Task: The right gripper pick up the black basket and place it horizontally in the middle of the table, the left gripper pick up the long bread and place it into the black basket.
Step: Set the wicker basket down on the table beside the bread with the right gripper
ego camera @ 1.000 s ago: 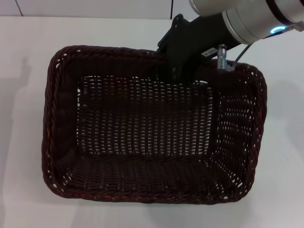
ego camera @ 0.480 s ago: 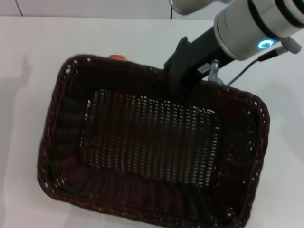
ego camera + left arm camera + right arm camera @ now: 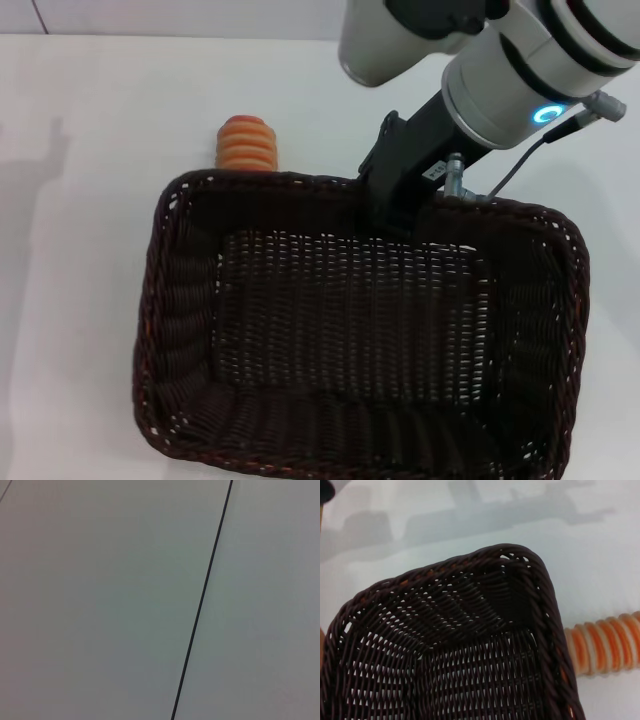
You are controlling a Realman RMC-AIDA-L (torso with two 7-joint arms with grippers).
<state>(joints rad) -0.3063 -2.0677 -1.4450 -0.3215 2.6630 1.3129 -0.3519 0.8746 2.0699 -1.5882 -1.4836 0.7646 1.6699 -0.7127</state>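
the white, smooth surface lies below my dark woven wicker basket, long axis running left to right. my right claw pinches its far braided rim. the ridged orange-striped bread lies just beyond the far-left corner, nearer my unseen left claw.

- A pale wall runs along 12 o'clock, split by a dark seam.
- The left wrist view shows grey-white panels parted by a thin black seam.
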